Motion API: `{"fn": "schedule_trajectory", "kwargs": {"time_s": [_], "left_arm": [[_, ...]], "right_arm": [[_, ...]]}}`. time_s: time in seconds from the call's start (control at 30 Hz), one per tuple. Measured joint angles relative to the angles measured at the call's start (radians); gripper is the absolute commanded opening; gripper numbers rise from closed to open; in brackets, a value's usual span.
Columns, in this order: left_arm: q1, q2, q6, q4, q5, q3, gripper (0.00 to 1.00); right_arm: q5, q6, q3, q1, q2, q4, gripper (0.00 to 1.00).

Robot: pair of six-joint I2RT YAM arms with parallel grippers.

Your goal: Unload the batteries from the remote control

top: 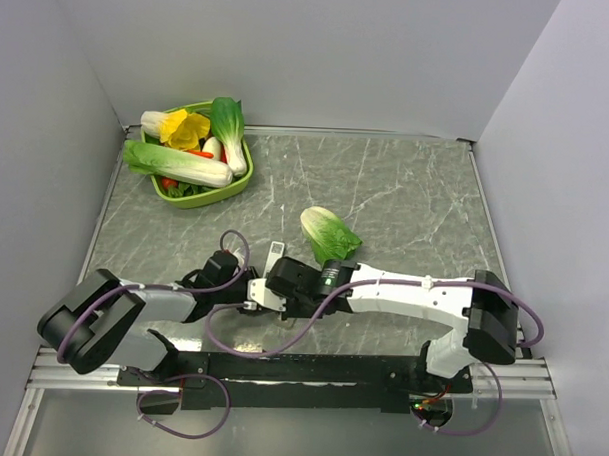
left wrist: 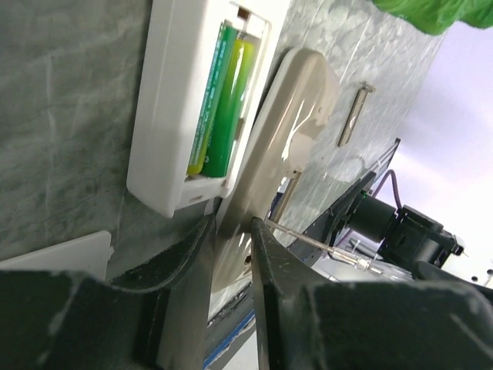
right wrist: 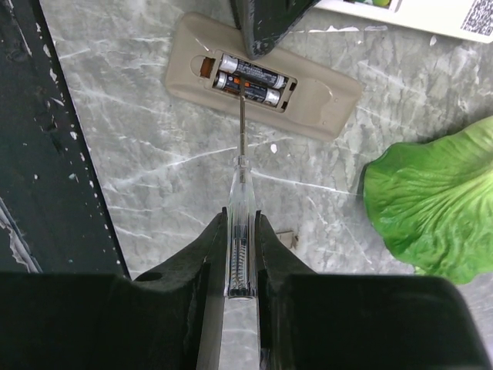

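A beige remote control (right wrist: 323, 100) lies back-up on the table with its compartment open and two dark batteries (right wrist: 250, 81) inside. My right gripper (right wrist: 241, 220) is shut on a clear-handled screwdriver (right wrist: 240, 193) whose tip rests on those batteries. My left gripper (left wrist: 231, 227) is closing on one end of the beige remote (left wrist: 285, 131). A white remote control (left wrist: 169, 92) lies beside it, open, with green batteries (left wrist: 219, 100) in it. In the top view the white remote (top: 272, 257) lies just beyond the two grippers, left (top: 245, 282) and right (top: 267, 290).
A green cabbage (top: 329, 234) lies just right of the remotes and shows in the right wrist view (right wrist: 439, 208). A green bowl (top: 241, 176) of vegetables stands at the far left. A small beige strip (right wrist: 286, 240) and a white flat panel (left wrist: 54, 254) lie on the table.
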Motion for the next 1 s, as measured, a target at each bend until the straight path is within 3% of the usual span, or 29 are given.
{"fn": "schedule_trajectory", "kwargs": {"time_s": [1.0], "left_arm": [[-0.019,0.019,-0.021,-0.002,-0.070,0.024,0.22]], "right_arm": [[0.039,0.134,-0.349,0.007,-0.249,0.323,0.00]]}}
